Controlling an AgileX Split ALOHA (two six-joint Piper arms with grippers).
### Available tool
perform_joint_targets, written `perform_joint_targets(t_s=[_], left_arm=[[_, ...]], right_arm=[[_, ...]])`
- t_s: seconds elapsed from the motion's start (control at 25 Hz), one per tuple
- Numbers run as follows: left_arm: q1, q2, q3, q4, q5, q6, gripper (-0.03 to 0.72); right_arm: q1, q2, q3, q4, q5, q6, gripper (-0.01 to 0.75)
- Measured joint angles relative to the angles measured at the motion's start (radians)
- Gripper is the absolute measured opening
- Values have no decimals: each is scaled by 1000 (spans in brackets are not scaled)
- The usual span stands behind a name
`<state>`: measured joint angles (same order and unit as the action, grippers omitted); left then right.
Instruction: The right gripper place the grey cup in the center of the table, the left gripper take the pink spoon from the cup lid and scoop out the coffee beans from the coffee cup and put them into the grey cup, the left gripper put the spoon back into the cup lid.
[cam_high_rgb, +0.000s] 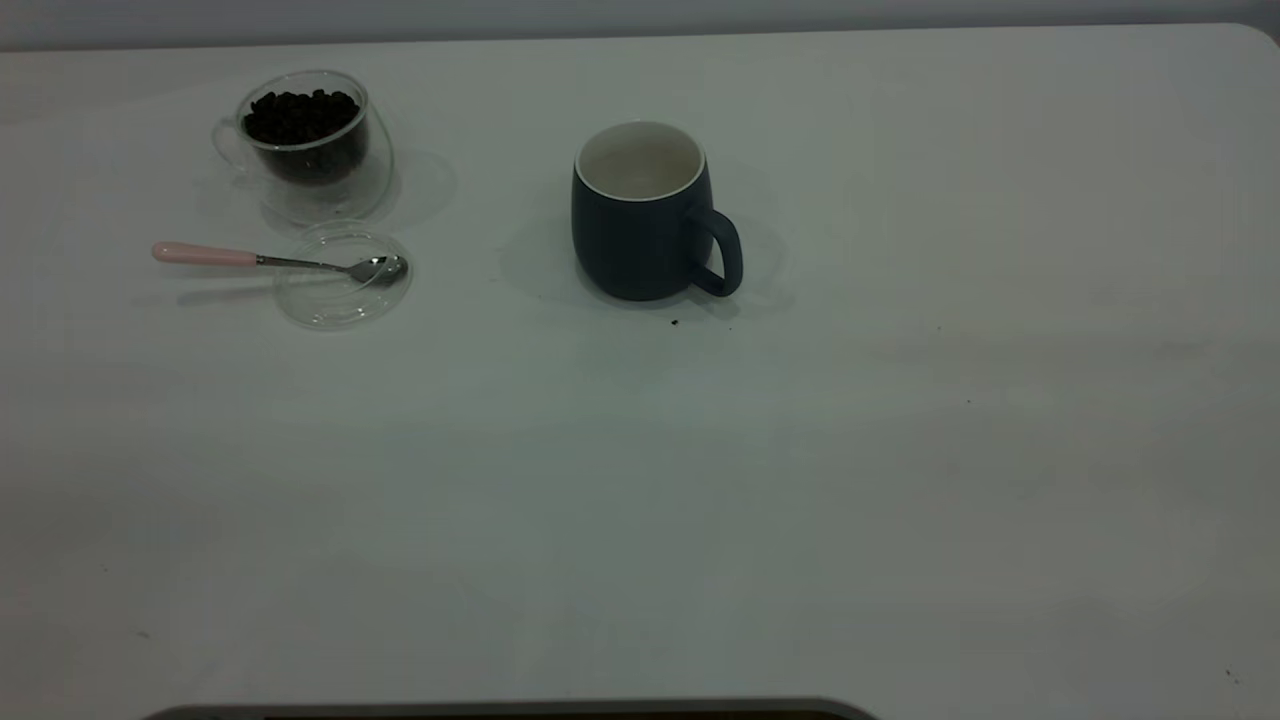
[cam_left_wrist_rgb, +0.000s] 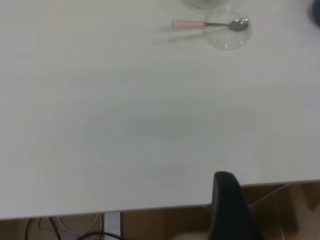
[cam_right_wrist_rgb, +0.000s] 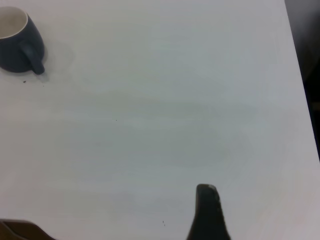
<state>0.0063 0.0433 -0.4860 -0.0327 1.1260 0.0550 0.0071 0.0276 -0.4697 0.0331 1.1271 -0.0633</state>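
Standing at the spoon step, by judgement: the grey cup already sits mid-counter, the pink spoon untouched.

Nearest, left gripper (cam_left_wrist_rgb: 227, 210): one black finger shows at the counter's (cam_high_rgb: 900, 500) near edge in its wrist view; whether spread or pressed together cannot be told. Absent from the exterior view.

Right gripper (cam_right_wrist_rgb: 209, 212): likewise one dark finger over bare counter, state not readable; well apart from the mug.

Pink spoon (cam_high_rgb: 270, 260): pale pink handle pointing to 9 o'clock, thin metal neck, shiny bowl resting in the cup lid (cam_high_rgb: 340, 295).

Cup lid: clear flat disc, raised rim, at 6 o'clock of the coffee cup.

Grey cup (cam_high_rgb: 640, 215): matte blue-grey, white inside, apparently empty, handle toward 4 o'clock; at 3 o'clock of the glass cup.

Farthest, coffee cup (cam_high_rgb: 310, 145): clear double-walled glass, holding coffee beans (cam_high_rgb: 300, 115), dark, heaped.

Next move calls for the left gripper to reach across and pinch the overhanging handle.
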Motion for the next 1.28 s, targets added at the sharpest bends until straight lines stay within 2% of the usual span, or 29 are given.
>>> perform_joint_targets(t_s=[0.12, 1.28], left_arm=[[18, -4, 0, 0, 0, -1, 484], [18, -61, 0, -2, 7, -3, 484]], right_arm=[[0, 0, 0, 0, 0, 0, 591], [0, 0, 0, 0, 0, 0, 591]])
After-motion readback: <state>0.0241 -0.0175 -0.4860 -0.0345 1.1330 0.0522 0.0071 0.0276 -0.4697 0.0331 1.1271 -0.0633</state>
